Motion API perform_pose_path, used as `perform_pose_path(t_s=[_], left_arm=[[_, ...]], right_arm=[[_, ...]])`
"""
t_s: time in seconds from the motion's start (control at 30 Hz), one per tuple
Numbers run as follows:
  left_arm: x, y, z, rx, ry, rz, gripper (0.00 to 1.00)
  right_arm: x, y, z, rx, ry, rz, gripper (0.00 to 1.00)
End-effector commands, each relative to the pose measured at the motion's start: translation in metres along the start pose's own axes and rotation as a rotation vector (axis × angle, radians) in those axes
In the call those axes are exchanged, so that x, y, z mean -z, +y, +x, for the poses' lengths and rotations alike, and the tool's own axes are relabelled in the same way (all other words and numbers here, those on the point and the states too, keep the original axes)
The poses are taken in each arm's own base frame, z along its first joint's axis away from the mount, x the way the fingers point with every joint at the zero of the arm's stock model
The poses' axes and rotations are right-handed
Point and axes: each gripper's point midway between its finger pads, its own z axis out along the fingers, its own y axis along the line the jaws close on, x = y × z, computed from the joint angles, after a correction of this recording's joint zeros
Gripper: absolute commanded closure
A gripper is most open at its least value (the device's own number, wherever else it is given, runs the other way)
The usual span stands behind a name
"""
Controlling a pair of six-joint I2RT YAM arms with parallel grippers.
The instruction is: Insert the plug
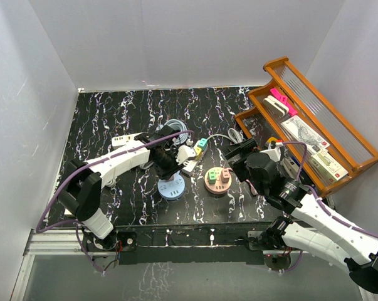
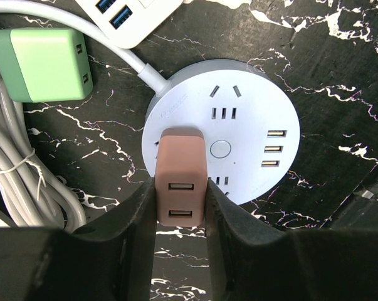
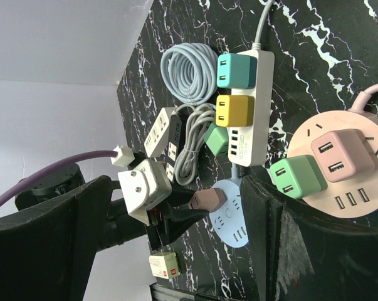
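**Step in hand: seating the plug.** The left gripper is closed on the plug, with one black finger pressed against each side face. The plug stands over the left portion of the round socket hub, at a set of slots. The plug body hides the prongs, so whether they have entered the slots cannot be told. The right wrist view suggests the plug sits at a slight tilt above the hub's edge, so insertion is probably not yet complete.

**Next move.** Judged from these views, the move requires:
- squaring the plug to the hub face
- aligning the prongs with the slots
- pressing straight down, since the light hub may slide on the smooth table

The right gripper has its jaws spread wide and holds nothing. It hangs near the pink hub and could brace the blue one.

**Materials and shapes.**
- **Plug:** a dusty pink-brown rectangular block of matte plastic with rounded corners and two USB ports on its outer face.
- **Hub:** a pale blue disc of smooth plastic with a centre button, slot groups and three USB ports on one side.
- **Table:** black with white marble veining.
- **Nearby:** a green adapter of the same boxy form and a grey cable bundle bound by a thin tie
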Motion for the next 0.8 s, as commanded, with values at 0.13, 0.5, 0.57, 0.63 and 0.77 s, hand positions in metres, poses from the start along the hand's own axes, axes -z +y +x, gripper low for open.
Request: perform_pose_path(t_s=[0.13,0.5,0.57,0.63,0.77], left_arm=[[-0.011,-0.005,0.019,0.038,0.064,0.038,1.00],[-0.008,-0.015,0.019,0.046,0.007,0.047,1.00],[-0.007,-0.015,0.017,0.047,0.007,0.053,1.00],[-0.007,-0.014,0.016,0.049,0.012,0.051,1.00],[-0.004,-0.011,0.012,0.044,-0.003,0.036,1.00]], right_arm=[[0.006,0.017,-0.009,-0.030,-0.025,-0.045,0.19],[0.013,0.017,-0.020,-0.038,-0.063,-0.050,0.19],[0.013,0.017,-0.020,-0.038,-0.064,-0.050,0.19],[0.012,0.017,-0.020,-0.035,-0.064,-0.049,0.19],[0.012,0.018,-0.020,-0.034,-0.061,-0.049,0.19]])
